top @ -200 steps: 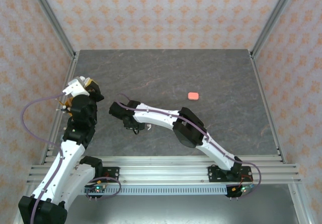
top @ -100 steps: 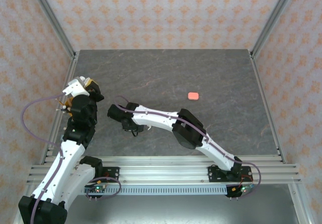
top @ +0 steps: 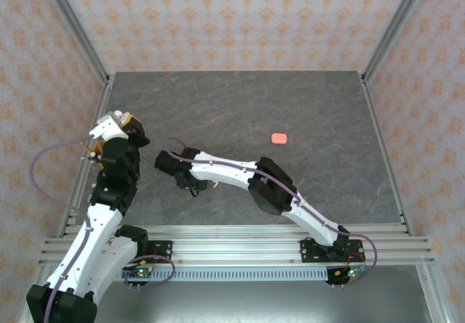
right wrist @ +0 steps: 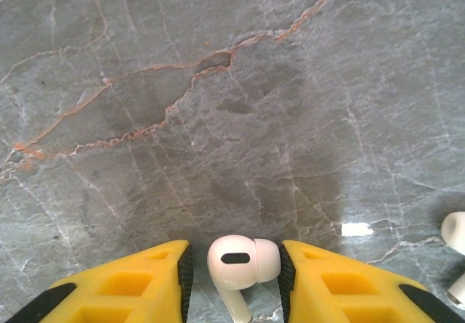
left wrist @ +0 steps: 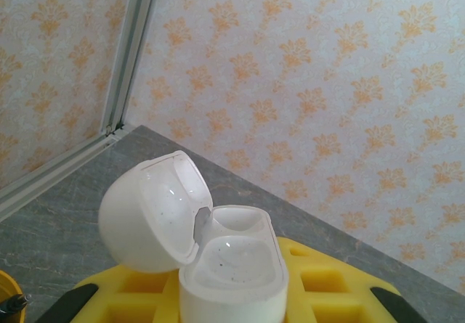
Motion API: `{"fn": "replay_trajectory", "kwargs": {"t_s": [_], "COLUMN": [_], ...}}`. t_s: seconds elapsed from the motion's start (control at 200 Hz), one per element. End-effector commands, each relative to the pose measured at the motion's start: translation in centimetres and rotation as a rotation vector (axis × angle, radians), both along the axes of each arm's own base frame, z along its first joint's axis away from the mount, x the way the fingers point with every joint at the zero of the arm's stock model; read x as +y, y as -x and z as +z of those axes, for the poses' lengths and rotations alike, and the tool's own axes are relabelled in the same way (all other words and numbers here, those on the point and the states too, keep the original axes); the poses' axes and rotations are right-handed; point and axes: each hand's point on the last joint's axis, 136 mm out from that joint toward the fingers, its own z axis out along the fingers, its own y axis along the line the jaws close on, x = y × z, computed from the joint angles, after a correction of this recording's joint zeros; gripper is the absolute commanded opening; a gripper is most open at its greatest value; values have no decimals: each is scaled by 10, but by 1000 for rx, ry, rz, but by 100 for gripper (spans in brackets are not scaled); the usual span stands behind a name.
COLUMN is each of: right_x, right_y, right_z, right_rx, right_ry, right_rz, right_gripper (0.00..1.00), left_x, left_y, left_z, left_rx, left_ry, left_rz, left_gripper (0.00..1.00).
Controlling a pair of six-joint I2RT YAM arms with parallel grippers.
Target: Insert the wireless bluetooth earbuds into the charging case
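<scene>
My left gripper point(top: 116, 125) is raised at the table's left side, shut on a white charging case point(left wrist: 231, 268). The case stands upright between the yellow fingers point(left wrist: 341, 287) with its lid point(left wrist: 149, 218) swung open to the left, and both wells look empty. My right gripper point(top: 190, 184) is low over the table, left of centre. In the right wrist view a white earbud point(right wrist: 243, 260) sits between its pads, stem towards the camera, and the right gripper point(right wrist: 234, 265) is part open around it. Another white earbud point(right wrist: 455, 234) lies at the right edge of that view.
A small coral-pink case point(top: 279, 138) lies shut on the grey marble table point(top: 240, 105), right of centre. Aluminium frame posts and patterned walls enclose the table on three sides. The right arm's links stretch across the near middle.
The right gripper has shifted slightly to the left with the earbud between its pads. The left arm and the case have stayed put.
</scene>
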Motion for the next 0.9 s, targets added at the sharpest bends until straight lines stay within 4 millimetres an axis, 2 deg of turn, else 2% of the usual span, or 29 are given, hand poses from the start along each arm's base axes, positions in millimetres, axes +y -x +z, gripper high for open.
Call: {"fn": "replay_trajectory", "kwargs": {"t_s": [0.0,0.375,0.55,0.656,0.896], "right_x": [-10,-14,-13,-12,-4], "right_y": [2,-4,-6,-10,-21], "right_z": [-31,-34,-27,-19,16], "right_rx": [37,34,15,-20,-143], "right_ry": [70,78,59,24,-69], "right_rz": [-27,-38,-25,-9,69], "right_gripper": [36,28,24,23,23], "left_x": [6,5,4,4,2], "left_y": [4,3,3,3,4], "left_z": [0,-2,-3,-5,-9], "left_rx": [-13,-10,-6,1,15], "left_ry": [7,9,7,5,-5], "left_rz": [24,19,18,12,0], "left_gripper": [0,0,0,0,0]}}
